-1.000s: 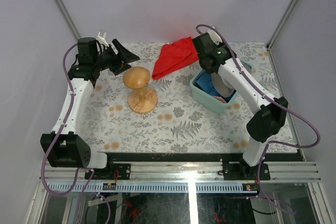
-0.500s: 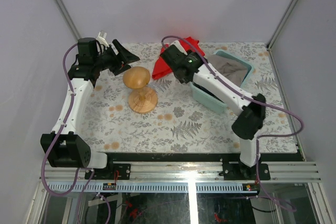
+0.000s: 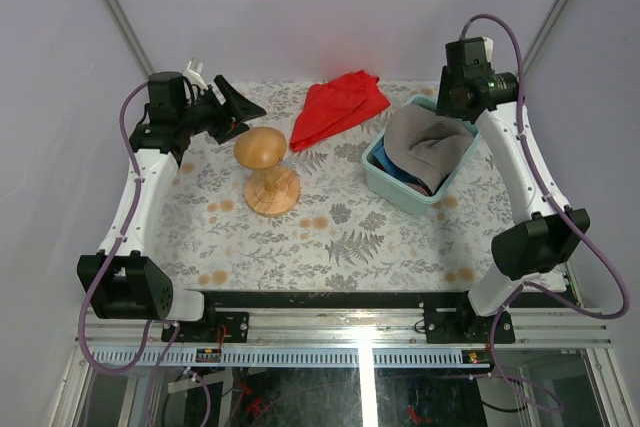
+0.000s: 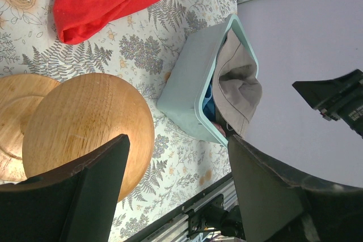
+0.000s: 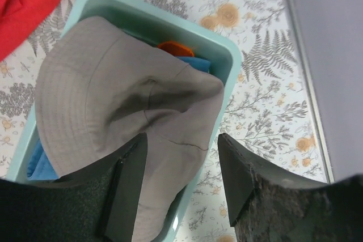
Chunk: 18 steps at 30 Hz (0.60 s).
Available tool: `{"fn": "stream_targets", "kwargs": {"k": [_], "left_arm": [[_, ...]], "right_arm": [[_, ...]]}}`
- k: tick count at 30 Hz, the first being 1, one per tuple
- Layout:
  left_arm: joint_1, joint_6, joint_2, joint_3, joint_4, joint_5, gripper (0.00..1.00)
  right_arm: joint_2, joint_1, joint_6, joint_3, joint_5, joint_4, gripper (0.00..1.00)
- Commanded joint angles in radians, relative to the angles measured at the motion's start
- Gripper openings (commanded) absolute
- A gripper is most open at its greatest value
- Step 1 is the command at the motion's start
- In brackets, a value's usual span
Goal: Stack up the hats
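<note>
On top: the grey hat (image 3: 428,145), lying in the teal bin (image 3: 384,183), right of ctr in the overhead view; soft fabric, round crown dented & creased, floppy brim w/ rows of stitching, one side hanging over the bin's rim. In the right wrist view it covers most of the bin; under it the blue hat (image 5: 197,64) shows at the upper right & again at the lower left of the bin; a small bit of the orange hat (image 5: 175,48) peeks out just above the blue, against the bin's far wall.

Count: 3 hats vis. (1 grey, 1 blue, 1 orange), all in the bin, piled loosely, grey uppermost.

Other things: 1 bin; 1 red cloth (image 3: 338,107), flat & folded, upper ctr of the overhead view, near the bin's upper-left corner, not touching it; 1 wooden stand (image 3: 262,147), round top on a disc base, upright, left of ctr, well apart from the bin; all on the flower-print tabletop (image 3: 330,237); 2 arms.

The left jaws: fingers (image 4: 85,196) wide apart, nothing between them; upper left of the overhead view, near the stand's round top, up & to its left.

The right jaws: fingers (image 5: 127,191) apart, nothing gripped; upper right of the overhead view, above the bin, grey hat straight below in the wrist view.
</note>
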Motion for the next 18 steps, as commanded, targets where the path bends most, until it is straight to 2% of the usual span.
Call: {"fn": "stream_targets", "kwargs": {"k": [1, 7, 18], "left_arm": [[-0.002, 0.018, -0.014, -0.001, -0.011, 0.012, 0.7], [-0.002, 0.037, -0.023, -0.002, -0.033, -0.001, 0.7], [-0.002, 0.032, -0.023, -0.004, -0.033, -0.01, 0.7]], "right_arm": [[0.056, -0.058, 0.005, 0.012, -0.099, -0.031, 0.58], [0.057, -0.157, -0.006, -0.083, -0.23, 0.038, 0.5], [0.112, -0.219, -0.026, -0.12, -0.332, 0.109, 0.59]]}}
